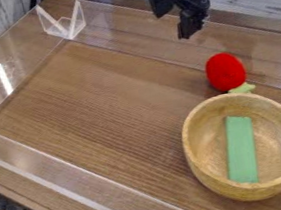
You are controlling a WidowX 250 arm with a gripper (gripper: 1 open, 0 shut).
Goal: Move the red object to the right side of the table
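Observation:
The red object (pixel 226 70), a small rounded toy fruit with a green leafy bit at its lower right, rests on the brown wood-grain table (pixel 103 103) just behind the wooden bowl. My dark gripper (pixel 186 20) hangs above the table's far side, up and to the left of the red object and clear of it. Its fingers point down and stand open with nothing between them.
A round wooden bowl (pixel 202 157) sits at the front right with a flat green block (pixel 243 149) lying inside. Low clear acrylic walls (pixel 62 21) edge the table. Pale wooden boards run behind the far wall.

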